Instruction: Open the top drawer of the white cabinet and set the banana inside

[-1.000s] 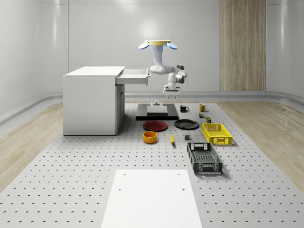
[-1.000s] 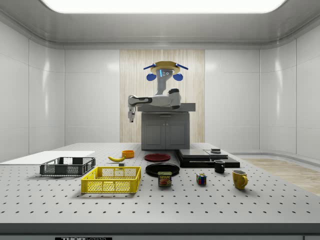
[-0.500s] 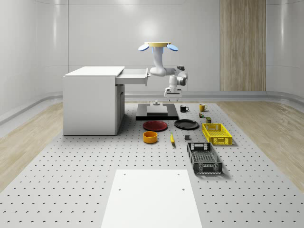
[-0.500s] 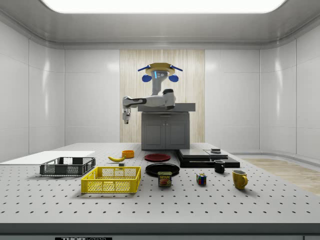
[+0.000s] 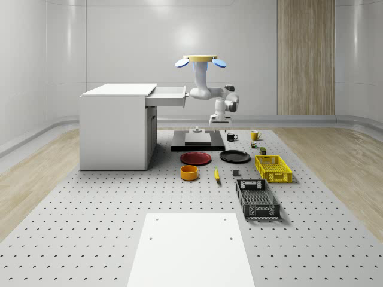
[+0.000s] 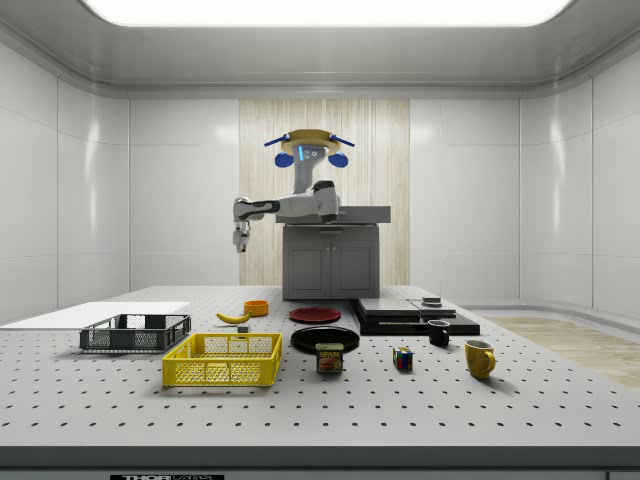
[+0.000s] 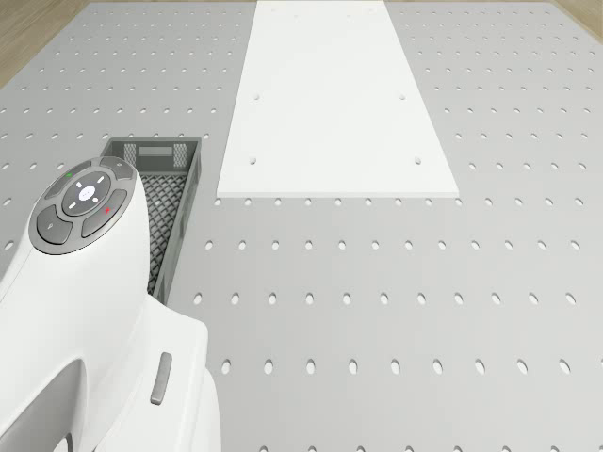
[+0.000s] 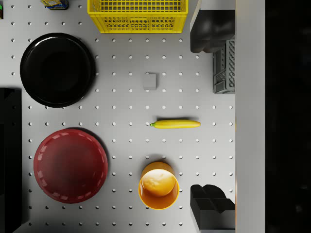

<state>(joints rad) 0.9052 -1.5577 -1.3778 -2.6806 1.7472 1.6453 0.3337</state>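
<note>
Compared with a second ago, the drone (image 5: 200, 59) has drifted mainly toward the side view's left, and the arm has swung with it, carrying the pincer (image 5: 219, 122) further out over the table (image 5: 90, 221). The top drawer (image 5: 169, 95) is already pulled out, just as it was before.

The drone hovers in the air beside the open drawer's front, roughly above the red plate. From it the arm drops, bends at the elbow and reaches out level, with the wrist turned so that the pincer (image 6: 241, 241) points straight down, high above the table. In the wrist view two dark fingertips (image 8: 212, 29) stand well apart and hold nothing.

The banana (image 8: 175, 124) lies flat on the table, by itself, between the orange bowl (image 8: 158, 185) and a small grey block (image 8: 149, 81). The red plate (image 8: 70, 165) and the black plate (image 8: 58, 69) lie to one side of it, the yellow basket (image 8: 137, 15) beyond the block, and the dark crate (image 5: 257, 199) a little further off. Bare table surrounds the banana on all sides.
</note>
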